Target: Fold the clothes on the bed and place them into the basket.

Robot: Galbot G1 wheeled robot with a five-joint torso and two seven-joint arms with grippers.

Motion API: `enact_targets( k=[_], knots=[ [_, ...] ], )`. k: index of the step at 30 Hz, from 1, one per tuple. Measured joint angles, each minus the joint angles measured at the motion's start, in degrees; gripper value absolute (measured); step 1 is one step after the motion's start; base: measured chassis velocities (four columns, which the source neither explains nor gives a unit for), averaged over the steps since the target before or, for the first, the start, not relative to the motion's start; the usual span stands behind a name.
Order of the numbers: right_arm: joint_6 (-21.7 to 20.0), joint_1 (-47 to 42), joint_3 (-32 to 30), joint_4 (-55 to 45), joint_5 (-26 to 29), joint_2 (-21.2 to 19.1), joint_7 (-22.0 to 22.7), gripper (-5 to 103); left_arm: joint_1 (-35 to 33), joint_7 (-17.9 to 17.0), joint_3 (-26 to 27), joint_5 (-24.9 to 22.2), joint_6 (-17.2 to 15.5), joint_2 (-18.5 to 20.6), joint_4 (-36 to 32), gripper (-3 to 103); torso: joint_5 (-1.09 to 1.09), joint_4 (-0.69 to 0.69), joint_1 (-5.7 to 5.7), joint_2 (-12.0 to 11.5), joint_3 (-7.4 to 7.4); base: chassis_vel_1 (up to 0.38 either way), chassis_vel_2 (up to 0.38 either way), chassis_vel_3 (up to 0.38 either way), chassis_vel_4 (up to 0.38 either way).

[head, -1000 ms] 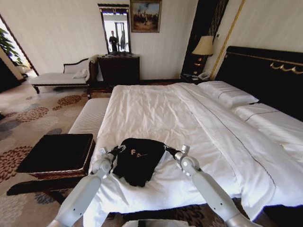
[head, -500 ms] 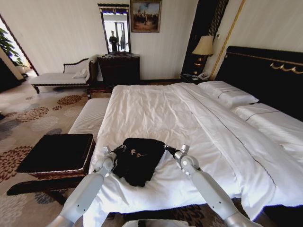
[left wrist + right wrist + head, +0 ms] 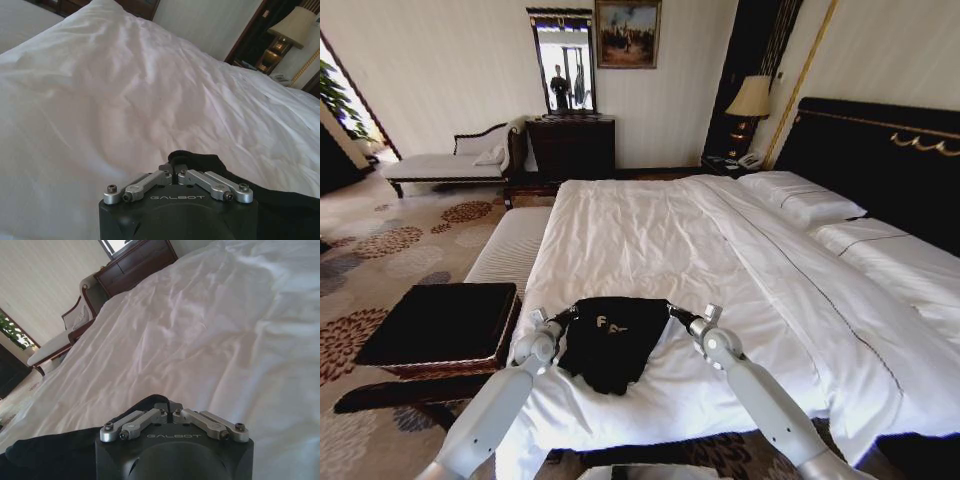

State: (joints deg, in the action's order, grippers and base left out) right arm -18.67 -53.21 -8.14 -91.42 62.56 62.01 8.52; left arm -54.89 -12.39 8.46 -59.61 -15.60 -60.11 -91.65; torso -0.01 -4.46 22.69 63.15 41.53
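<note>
The clothes, a black T-shirt [image 3: 610, 340] with white lettering, hang bunched over the near corner of the bed [image 3: 650, 230]. My left gripper [image 3: 562, 317] is shut on the shirt's left upper edge. My right gripper [image 3: 676, 316] is shut on its right upper edge, and the cloth is stretched between them just above the white duvet. In the left wrist view the left gripper [image 3: 173, 171] pinches black fabric [image 3: 280, 200]. In the right wrist view the right gripper [image 3: 168, 409] pinches the shirt [image 3: 50, 450]. The basket [image 3: 440, 325], brown wicker with a flat black top, stands on a low dark wooden bench left of the bed.
A narrow white-cushioned bench [image 3: 510, 250] runs along the bed's left side behind the basket. A chaise [image 3: 445, 165], a dark dresser [image 3: 570, 145] with a mirror and a bedside lamp [image 3: 750, 98] line the far wall. Patterned carpet [image 3: 380, 250] lies open to the left.
The shirt's upper edge now runs straighter and tauter between the two grippers, and its lettering shows more plainly. Both arms have shifted only slightly.
</note>
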Motion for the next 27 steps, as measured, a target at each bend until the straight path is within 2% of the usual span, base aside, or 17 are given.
enact_targets(
  k=[7,11,13,18,19,23,24,27],
  knots=[
    [-1.0,2.2,-0.5,-8.2,3.6,-3.2,3.1,0,2.6,-2.2,-0.9,-2.3,-0.1,4.4,-8.1,0,0.01,0.01,0.0,0.0,0.0,0.0,0.0,0.0,0.0],
    [-2.2,7.3,-0.9,-13.1,8.2,-5.7,5.8,0,9.6,-4.9,-2.5,-5.4,-0.8,7.9,-13.5,0,0.02,-0.03,0.0,0.0,0.0,0.0,0.0,0.0,0.0],
    [-2.5,8.9,-0.9,-13.6,9.1,-6.2,6.3,0,11.1,-5.2,-2.9,-5.9,-0.9,8.6,-13.9,0,0.03,-0.03,0.0,0.0,0.0,0.0,0.0,0.0,0.0],
    [-3.5,18.6,0.0,-13.8,14.1,-9.4,8.1,0,22.6,-6.8,-6.8,-11.4,-1.8,13.9,-15.6,0,0.0,0.03,0.02,0.0,0.01,0.0,0.0,0.0,0.0],
    [-3.5,18.6,0.0,-13.8,14.1,-9.4,8.1,0,22.6,-6.8,-6.8,-11.4,-1.8,13.9,-15.6,0,0.0,0.03,0.02,0.0,0.01,0.0,0.0,0.0,0.0],
    [-4.2,25.2,1.9,-12.7,16.7,-11.2,9.2,0,34.2,-8.9,-10.3,-15.7,-2.3,13.9,-15.0,0,0.04,-0.02,0.0,0.0,0.0,0.0,0.0,0.0,0.0],
    [-4.2,25.2,1.9,-12.7,16.7,-11.2,9.2,0,34.2,-8.9,-10.3,-15.7,-2.3,13.9,-15.0,0,0.04,-0.02,0.0,0.0,0.0,0.0,0.0,0.0,0.0],
    [-4.6,31.3,2.6,-11.6,19.4,-12.4,10.4,0,42.2,-10.0,-12.5,-19.1,-2.8,14.0,-13.5,0,0.03,-0.03,0.01,0.0,0.01,0.0,0.0,0.0,0.0]
  ],
)
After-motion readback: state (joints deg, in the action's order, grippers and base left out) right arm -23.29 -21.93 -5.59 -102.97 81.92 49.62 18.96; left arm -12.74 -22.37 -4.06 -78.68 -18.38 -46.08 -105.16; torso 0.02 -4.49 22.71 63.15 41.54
